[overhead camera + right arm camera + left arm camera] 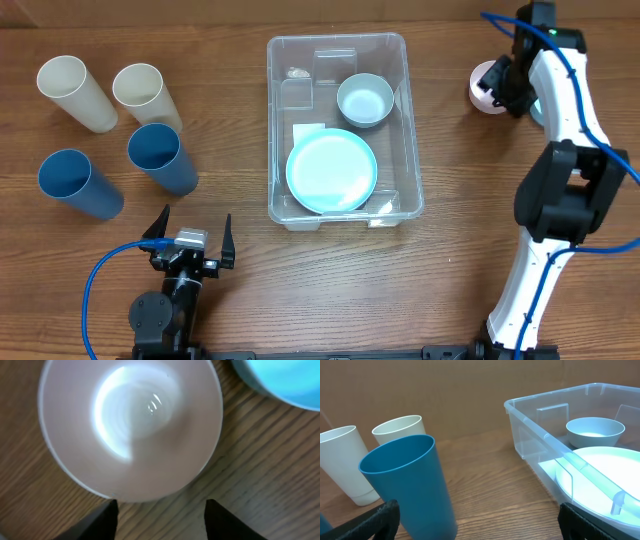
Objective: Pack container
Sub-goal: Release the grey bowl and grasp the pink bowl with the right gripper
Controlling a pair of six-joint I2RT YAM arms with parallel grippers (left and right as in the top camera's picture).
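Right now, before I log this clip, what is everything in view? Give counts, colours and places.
container: one, clear, centre of the table
plate: one, light teal, inside the container, near end
pale blue bowl: one, inside the container, far end
cream cups: two, far left
blue cups: two, left, nearer than the cream ones
white bowl: one, right of the container
light blue dish: one, beside the white bowl, mostly hidden
table: one, brown wood
left end effector: open, near the blue cups
right end effector: open, over the white bowl
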